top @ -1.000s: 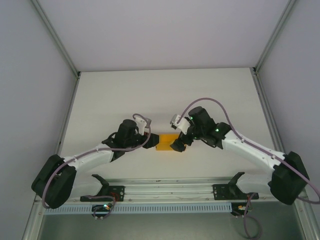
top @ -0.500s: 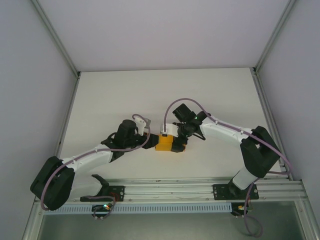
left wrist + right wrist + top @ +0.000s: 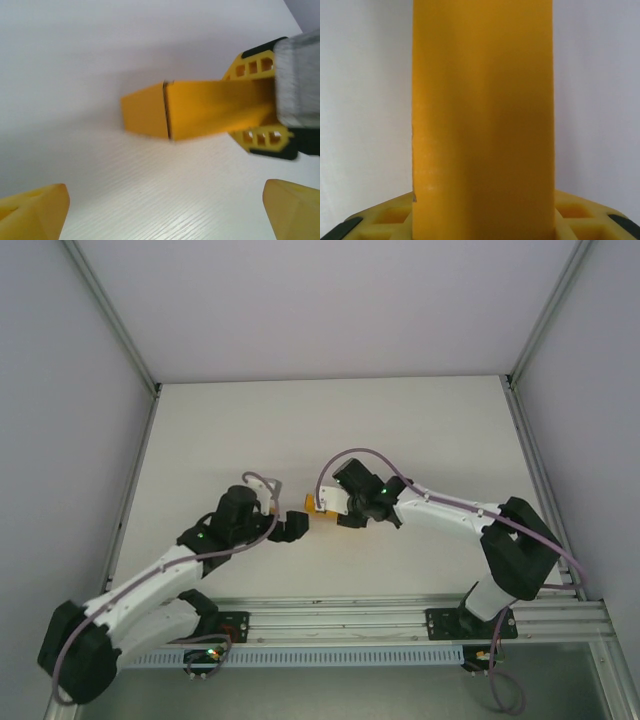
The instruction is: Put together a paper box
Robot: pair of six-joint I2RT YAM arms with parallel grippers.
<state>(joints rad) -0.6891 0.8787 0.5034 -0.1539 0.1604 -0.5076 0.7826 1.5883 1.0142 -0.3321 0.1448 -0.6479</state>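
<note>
Top external view: my right gripper [image 3: 330,511] clamps one end of the small orange paper box [image 3: 311,504] at mid-table [image 3: 420,420], likely steadying it, while my left gripper [image 3: 296,528] moves away from its free end, fingers spread wide, empty.

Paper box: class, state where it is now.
Top view: the paper box is mid-table, one end between the jaws of the right gripper, the open left gripper close beside the other.

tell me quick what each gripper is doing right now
left gripper: open, holding nothing, moving away from the box
right gripper: closed on the box, holding one end
</note>
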